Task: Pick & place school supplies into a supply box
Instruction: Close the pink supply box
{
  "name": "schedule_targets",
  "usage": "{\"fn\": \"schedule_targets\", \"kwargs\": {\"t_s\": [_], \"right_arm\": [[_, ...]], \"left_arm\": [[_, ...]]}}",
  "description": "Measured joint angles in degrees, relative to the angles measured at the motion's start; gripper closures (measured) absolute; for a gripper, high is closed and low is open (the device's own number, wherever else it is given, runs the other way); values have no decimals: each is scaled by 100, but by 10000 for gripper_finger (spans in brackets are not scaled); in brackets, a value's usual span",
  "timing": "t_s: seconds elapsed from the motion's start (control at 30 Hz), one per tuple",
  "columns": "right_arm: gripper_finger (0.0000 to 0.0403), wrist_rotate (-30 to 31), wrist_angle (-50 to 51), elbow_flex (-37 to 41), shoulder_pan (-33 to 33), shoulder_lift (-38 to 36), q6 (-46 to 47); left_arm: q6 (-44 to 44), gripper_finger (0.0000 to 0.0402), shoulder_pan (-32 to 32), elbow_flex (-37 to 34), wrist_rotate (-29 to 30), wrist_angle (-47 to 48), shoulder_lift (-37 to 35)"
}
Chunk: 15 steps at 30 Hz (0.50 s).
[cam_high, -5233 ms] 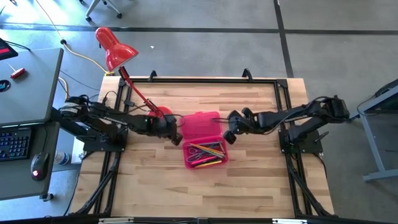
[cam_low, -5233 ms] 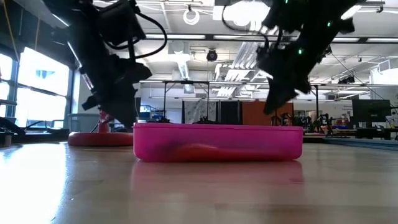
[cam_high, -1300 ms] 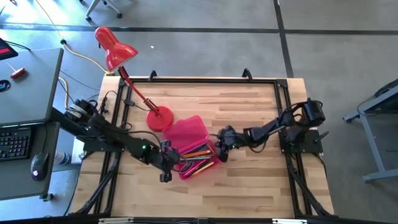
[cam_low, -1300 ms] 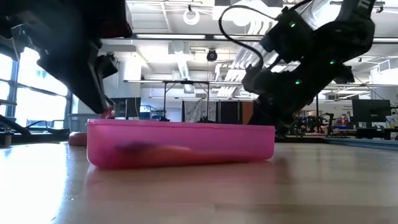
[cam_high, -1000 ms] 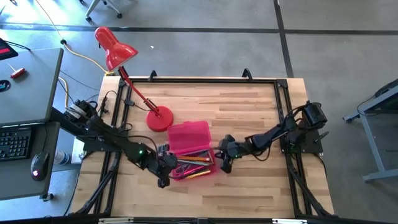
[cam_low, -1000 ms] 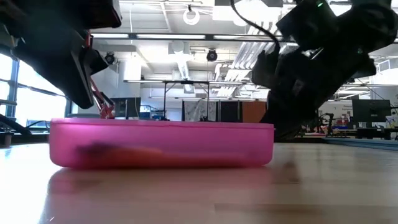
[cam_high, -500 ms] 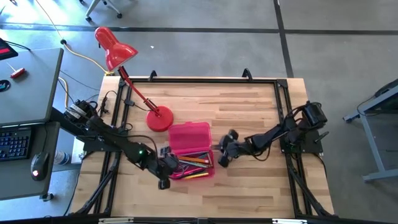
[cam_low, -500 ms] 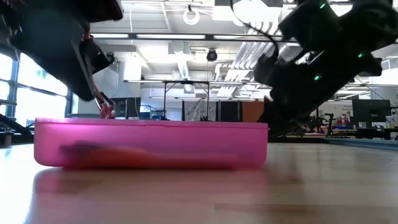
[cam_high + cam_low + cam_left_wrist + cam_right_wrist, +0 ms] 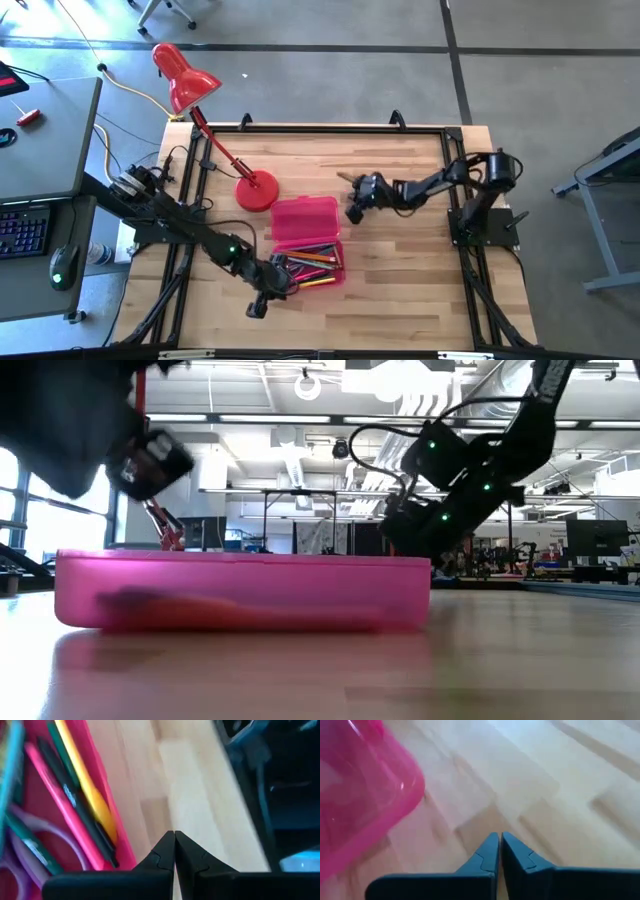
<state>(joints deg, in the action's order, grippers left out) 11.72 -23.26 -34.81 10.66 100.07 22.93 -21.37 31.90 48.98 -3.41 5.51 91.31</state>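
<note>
Pink supply box lies open, pens inside!
Both claws pinched together, empty: left claw beside it, right claw apart.

The top-down picture is bright and even, and the pale wooden surface has only soft shadows. In the low view, long white ceiling lights glare, and a near dark arm is a big blur. Both wrist views are smeared, and the see-through hot-pink plastic box looks fuzzy.
</note>
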Motion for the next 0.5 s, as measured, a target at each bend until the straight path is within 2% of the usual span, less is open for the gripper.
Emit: {"fn": "schedule_targets", "kwargs": {"t_s": [0.17,0.3,0.4,0.5], "right_arm": [[403,-1132,-999,-10,610,470,-157],[403,-1639,-1529,-123,770,969,-163],[403,-1998,-1539,-415,770,1320,-325],[403,-2087,-1472,-727,685,1527,-404]], "left_arm": [[6,362,-2,-38,-15,24,418],[13,362,-2,-41,-49,25,511],[13,362,-2,-41,-33,-2,509],[13,362,-2,-41,22,23,509]]}}
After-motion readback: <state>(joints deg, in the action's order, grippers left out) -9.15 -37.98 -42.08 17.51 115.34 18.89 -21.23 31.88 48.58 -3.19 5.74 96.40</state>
